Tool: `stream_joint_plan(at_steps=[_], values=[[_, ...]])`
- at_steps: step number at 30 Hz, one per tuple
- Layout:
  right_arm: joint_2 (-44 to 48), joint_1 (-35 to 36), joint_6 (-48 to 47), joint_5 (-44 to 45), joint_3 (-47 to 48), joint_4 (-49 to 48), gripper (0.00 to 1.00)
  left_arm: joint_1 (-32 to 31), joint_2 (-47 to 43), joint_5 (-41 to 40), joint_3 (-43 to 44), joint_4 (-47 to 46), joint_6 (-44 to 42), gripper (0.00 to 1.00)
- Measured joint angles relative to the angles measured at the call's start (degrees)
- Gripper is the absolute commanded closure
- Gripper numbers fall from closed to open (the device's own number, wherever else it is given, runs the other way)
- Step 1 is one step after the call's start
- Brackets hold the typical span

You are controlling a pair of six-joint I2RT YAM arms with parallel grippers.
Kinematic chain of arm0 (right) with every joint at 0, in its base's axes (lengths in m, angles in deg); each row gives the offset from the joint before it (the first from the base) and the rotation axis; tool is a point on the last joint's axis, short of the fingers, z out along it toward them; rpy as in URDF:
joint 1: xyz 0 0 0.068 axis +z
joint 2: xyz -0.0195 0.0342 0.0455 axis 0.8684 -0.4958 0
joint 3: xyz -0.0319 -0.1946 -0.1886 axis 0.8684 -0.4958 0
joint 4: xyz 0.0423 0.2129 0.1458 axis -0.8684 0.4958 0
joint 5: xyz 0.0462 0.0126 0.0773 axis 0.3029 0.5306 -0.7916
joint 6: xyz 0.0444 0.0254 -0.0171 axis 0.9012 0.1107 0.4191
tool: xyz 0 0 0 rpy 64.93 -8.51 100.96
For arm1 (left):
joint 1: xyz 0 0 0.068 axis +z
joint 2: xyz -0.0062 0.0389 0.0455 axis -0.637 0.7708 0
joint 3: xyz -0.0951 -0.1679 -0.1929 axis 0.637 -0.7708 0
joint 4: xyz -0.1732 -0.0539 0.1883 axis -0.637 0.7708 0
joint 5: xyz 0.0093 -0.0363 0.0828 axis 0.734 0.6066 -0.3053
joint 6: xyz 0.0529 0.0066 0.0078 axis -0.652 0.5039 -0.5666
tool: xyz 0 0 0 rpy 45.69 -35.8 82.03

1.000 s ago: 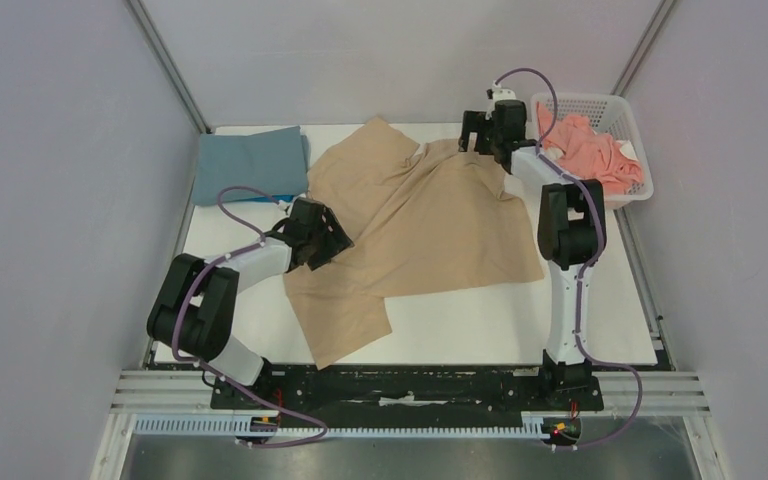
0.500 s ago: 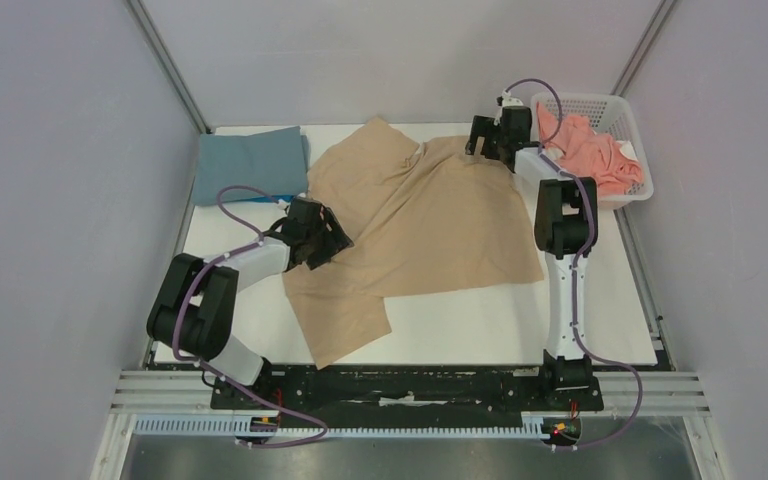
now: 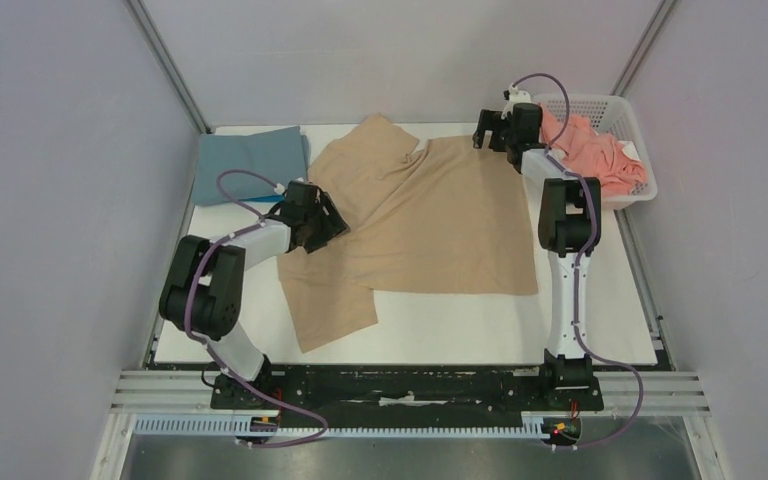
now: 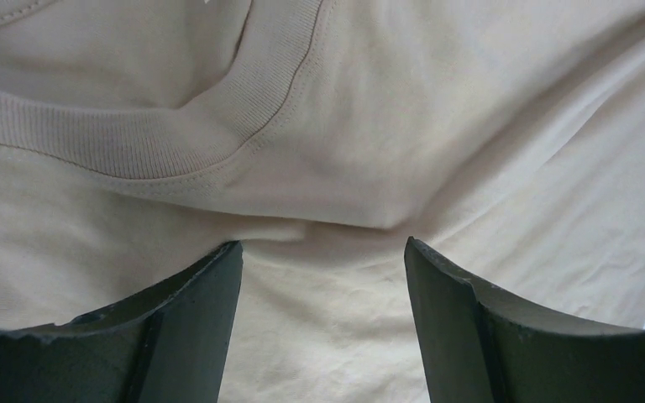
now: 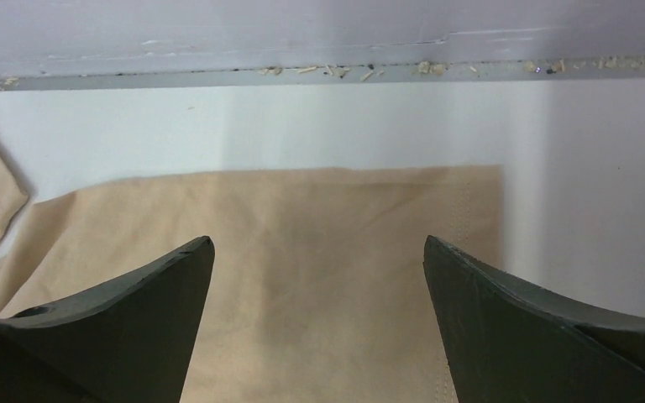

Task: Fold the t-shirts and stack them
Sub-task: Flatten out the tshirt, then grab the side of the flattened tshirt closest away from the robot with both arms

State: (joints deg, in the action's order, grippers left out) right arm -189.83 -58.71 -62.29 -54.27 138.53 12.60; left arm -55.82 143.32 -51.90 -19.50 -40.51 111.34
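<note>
Left hand (image 3: 322,220) lies low at the left edge of the tan t-shirt (image 3: 440,220), just right of the folded grey-blue t-shirt (image 3: 248,162) that rests in the bench's far-left corner. In the left wrist view the left hand (image 4: 323,252) has its two dark fingers (image 4: 193,311) spread well apart with tan cloth (image 4: 470,126) filling the space beneath them. A soft ridge of fabric rises toward the gap, but neither finger pinches it, so the hand grips nothing. The ribbed collar (image 4: 134,143) curves across just beyond the fingertips.

The tan t-shirt covers the middle of the white bench (image 3: 460,325), mostly flat. One sleeve reaches toward the far edge, and a flap of cloth hangs toward the near-left side.

At the shirt's far-right corner, the right hand (image 3: 490,135) hovers close to the back wall on a fully stretched arm. From the right wrist view, the right hand (image 5: 317,243) is likewise wide open and empty. A straight hem corner of the tan cloth (image 5: 302,218) lies flat below and between its fingers (image 5: 134,311), and bare bench (image 5: 579,168) shows beyond that corner.

Farthest right, a white lattice basket (image 3: 610,99) stands in the far-right corner. The coral pink t-shirt (image 3: 595,155) is crumpled inside it, lying within the rim beside the right arm.
</note>
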Motion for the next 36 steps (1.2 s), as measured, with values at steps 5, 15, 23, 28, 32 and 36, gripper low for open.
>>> stream_joint_plan(at_steps=[5, 15, 23, 28, 32, 36], values=[[5.92, 2.14, -4.55, -0.22, -6.01, -0.09, 0.02, 0.17, -1.16, 0.52, 1.18, 2.32, -1.27, 0.22], [33.99, 16.24, -6.82, 16.76, -23.23, 4.02, 0.02, -4.15, -25.2, -8.98, -0.81, 20.15, 0.39, 0.18], [64.48, 20.2, 2.78, 33.35, -59.67, 1.84, 0.02, -10.19, -41.97, -15.02, -9.81, 40.13, 8.35, 0.18], [76.43, 19.58, 5.79, 38.8, -73.75, 2.4, 0.02, -18.1, -42.86, -14.43, -16.52, 47.56, 14.47, 0.29], [82.44, 19.63, 6.4, 40.85, -78.71, 2.71, 0.02, -21.03, -42.58, -13.46, -19.45, 49.53, 17.57, 0.34], [84.0, 19.61, 6.64, 42.36, -79.76, 2.67, 0.02, -23.65, -42.12, -13.4, -21.44, 48.81, 20.48, 0.42]])
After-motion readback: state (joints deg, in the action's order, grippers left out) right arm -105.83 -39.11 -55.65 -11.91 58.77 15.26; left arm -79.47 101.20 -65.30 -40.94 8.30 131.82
